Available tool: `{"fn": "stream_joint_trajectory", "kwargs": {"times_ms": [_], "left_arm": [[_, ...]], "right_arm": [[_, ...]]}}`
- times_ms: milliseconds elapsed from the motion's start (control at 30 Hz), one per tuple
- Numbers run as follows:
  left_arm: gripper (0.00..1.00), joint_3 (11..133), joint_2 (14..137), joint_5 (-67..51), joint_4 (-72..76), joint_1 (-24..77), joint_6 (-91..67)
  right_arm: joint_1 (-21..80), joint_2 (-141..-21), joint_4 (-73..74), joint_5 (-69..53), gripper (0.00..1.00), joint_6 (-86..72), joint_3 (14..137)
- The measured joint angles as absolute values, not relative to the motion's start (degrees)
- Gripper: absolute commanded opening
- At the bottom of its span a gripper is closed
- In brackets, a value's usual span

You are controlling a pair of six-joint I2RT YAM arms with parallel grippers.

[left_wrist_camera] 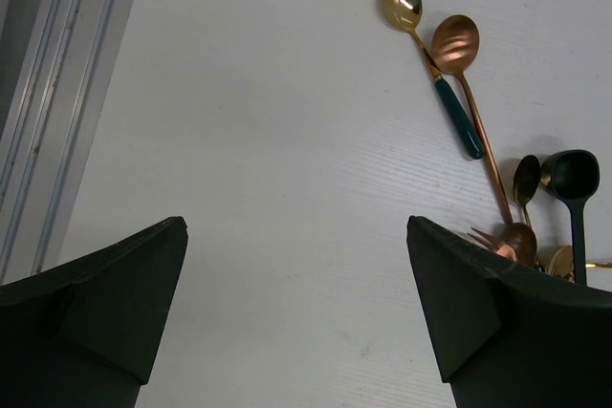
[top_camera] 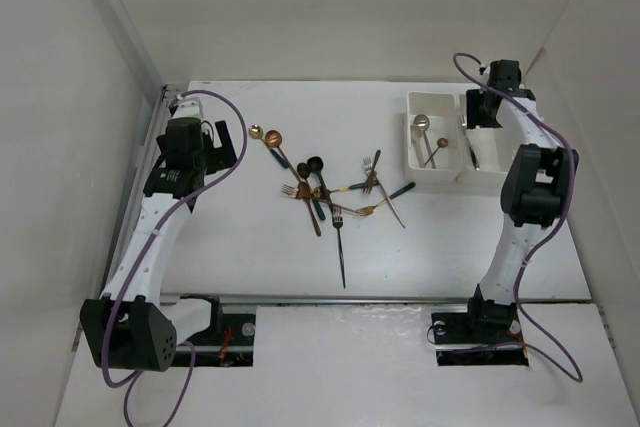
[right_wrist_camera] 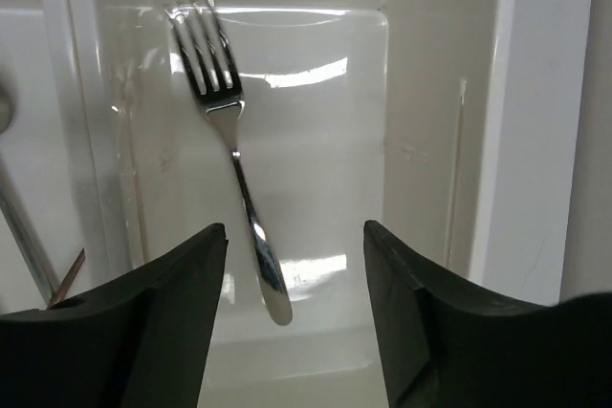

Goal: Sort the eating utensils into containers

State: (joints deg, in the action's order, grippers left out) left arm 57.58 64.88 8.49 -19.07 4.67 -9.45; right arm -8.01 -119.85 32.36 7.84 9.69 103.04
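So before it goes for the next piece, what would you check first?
1. Right jaws clear of the silver fork: ok. They stand open, and the fork lies flat in the right bin.
2. Left bin holds only spoons: ok, two show.
3. Left jaws open and empty: ok, they are above bare table.
4. All utensils sorted: not ok, a pile waits mid-table.
5. Pieces in the pile lie apart: not ok, several cross each other.
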Motion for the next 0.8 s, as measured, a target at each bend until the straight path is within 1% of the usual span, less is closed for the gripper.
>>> {"fn": "stream_joint_trajectory", "kwargs": {"times_ms": [33, 67, 167, 267, 333, 400, 433, 500, 533, 600, 633, 700, 800], "left_arm": [[0.99, 57.6, 64.9, 8.5, -19.1, 4.6, -9.5], [0.99, 57.6, 64.9, 8.5, -19.1, 4.6, -9.5], [0.99, 57.6, 64.9, 8.5, -19.0, 4.6, -9.5], [0.99, 57.6, 64.9, 8.5, -19.0, 4.6, -9.5], [0.99, 57.6, 64.9, 8.5, -19.0, 4.6, -9.5], [0.99, 57.6, 64.9, 8.4, -19.0, 4.6, -9.5], [0.99, 57.6, 64.9, 8.4, -18.9, 4.6, -9.5], [0.99, 57.5, 64.9, 8.3, -18.9, 4.6, -9.5], [0.99, 57.6, 64.9, 8.1, -18.9, 4.6, -9.5], [0.99, 57.5, 64.9, 7.8, -18.9, 4.6, -9.5], [0.99, 57.5, 64.9, 7.7, -18.8, 4.6, -9.5], [0.99, 57.3, 64.9, 7.4, -18.7, 4.6, -9.5], [0.99, 56.9, 64.9, 7.1, -18.7, 4.6, -9.5]], "right_arm": [[-7.9, -119.9, 33.2, 7.6, 0.67, 9.8, 103.0], [-7.6, -119.5, 33.8, 7.4, 0.84, 9.8, 103.0], [-6.6, -116.1, 33.4, 7.5, 0.84, 10.0, 101.6], [-1.6, -106.9, 32.5, 7.8, 0.86, 11.5, 95.8], [6.3, -100.4, 31.8, 7.7, 0.7, 13.6, 92.7], [15.8, -96.8, 31.0, 6.2, 0.52, 15.5, 91.4], [21.1, -96.2, 30.6, 4.8, 0.38, 16.2, 91.0], [30.2, -97.8, 30.7, 2.1, 0.27, 17.4, 90.3], [33.8, -99.6, 30.8, 0.8, 0.27, 17.7, 89.7], [38.7, -103.8, 31.6, -1.5, 0.33, 17.4, 88.2], [39.8, -105.4, 32.3, -2.7, 0.39, 17.2, 87.9], [42.8, -110.4, 33.5, -3.7, 0.43, 16.5, 87.3], [45.4, -113.3, 34.3, -4.0, 0.43, 15.3, 87.7]]}}
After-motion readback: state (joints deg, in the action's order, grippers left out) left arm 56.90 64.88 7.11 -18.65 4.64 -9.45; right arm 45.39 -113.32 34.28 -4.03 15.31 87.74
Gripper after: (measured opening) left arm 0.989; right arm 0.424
